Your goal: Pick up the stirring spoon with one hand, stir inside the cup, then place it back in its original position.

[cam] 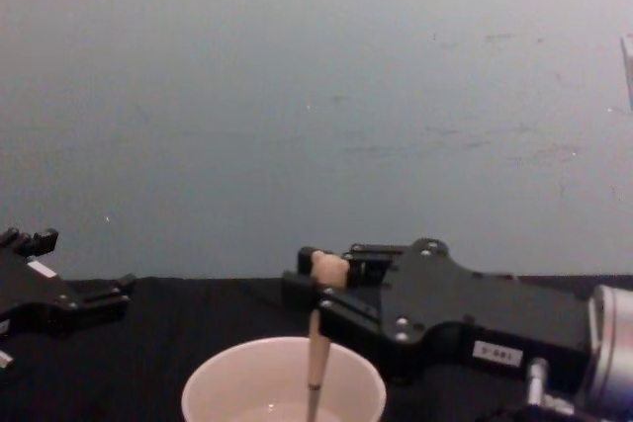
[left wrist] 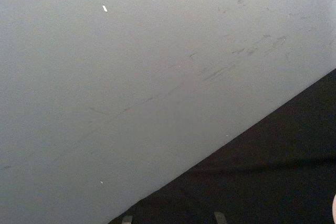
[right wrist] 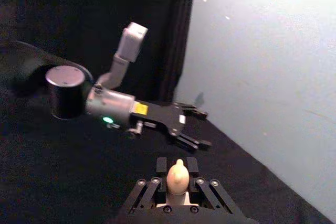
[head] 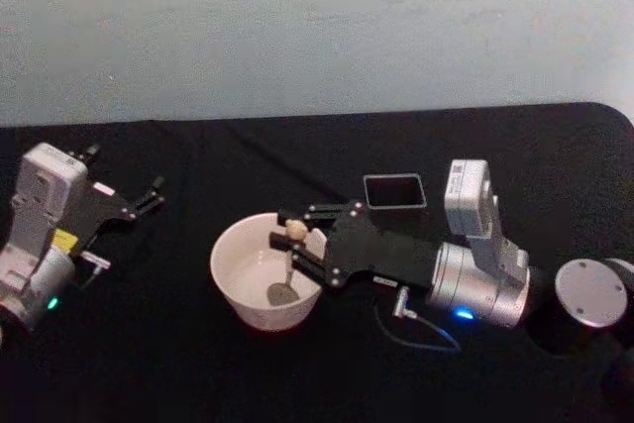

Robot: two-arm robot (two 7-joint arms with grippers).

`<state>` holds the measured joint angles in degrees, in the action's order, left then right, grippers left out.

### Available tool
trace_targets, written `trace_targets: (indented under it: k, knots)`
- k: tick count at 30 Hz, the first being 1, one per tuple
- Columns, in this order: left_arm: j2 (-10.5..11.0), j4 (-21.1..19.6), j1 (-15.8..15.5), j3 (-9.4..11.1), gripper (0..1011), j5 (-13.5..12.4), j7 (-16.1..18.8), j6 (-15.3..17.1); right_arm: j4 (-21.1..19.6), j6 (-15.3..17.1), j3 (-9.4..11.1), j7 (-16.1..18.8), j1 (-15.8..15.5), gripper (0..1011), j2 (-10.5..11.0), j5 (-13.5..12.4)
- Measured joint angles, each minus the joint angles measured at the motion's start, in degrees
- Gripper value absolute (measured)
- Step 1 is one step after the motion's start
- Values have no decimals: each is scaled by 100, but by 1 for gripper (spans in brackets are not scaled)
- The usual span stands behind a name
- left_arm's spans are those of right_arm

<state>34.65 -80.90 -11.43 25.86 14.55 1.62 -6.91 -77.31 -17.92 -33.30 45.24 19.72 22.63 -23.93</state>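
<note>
- the right gripper [head: 294,235] is clamped on the stirring spoon [head: 288,266] just under its little knob, reaching in from the right above the cup [head: 224,263].
- the spoon hangs nearly upright, and its metal bowl sits low inside the cup, toward the side nearest the gripper. whether it touches the bottom is hard to tell.
- from the chest view the handle [cam: 315,343] drops straight through the rim of the cup [cam: 210,379], with clear room on both sides.
- the step in hand looks like the stirring itself. it goes best with small, slow circles made from the wrist, holding the height steady so the spoon neither scrapes hard nor lifts out.
- the circle should stay well inside the rim, since the cup stands loose on the black table [head: 149,364] and a push on the wall could slide or tip it.
- the grip is high on a thin handle, so the spoon may pivot between the fingers. gentle motion lowers that risk.
- the dark holder [head: 394,206] stands just behind the right gripper's body, near the cup. after stirring, the spoon needs a straight lift clear of the rim before any sideways travel to it.
- the left gripper [head: 125,171] rests far to the left with its fingers apart, well away from the cup.
</note>
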Motion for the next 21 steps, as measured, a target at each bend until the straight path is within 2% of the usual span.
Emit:
trace_targets:
  k: [5,11,13,21]
  knots:
    - [0,0,0,0,1001,0,1,0,-12,19,-105,35,18,214,-70,-39]
    - [0,0,0,0,1001,0,0,0,233,28,-151,-155,171,214,-289,11]
    - [0,0,0,0,1001,0,0,0,409,13,-136,-305,260,214,-403,85]
    - [0,0,0,0,1001,0,0,0,700,-41,14,-566,410,214,-540,209]
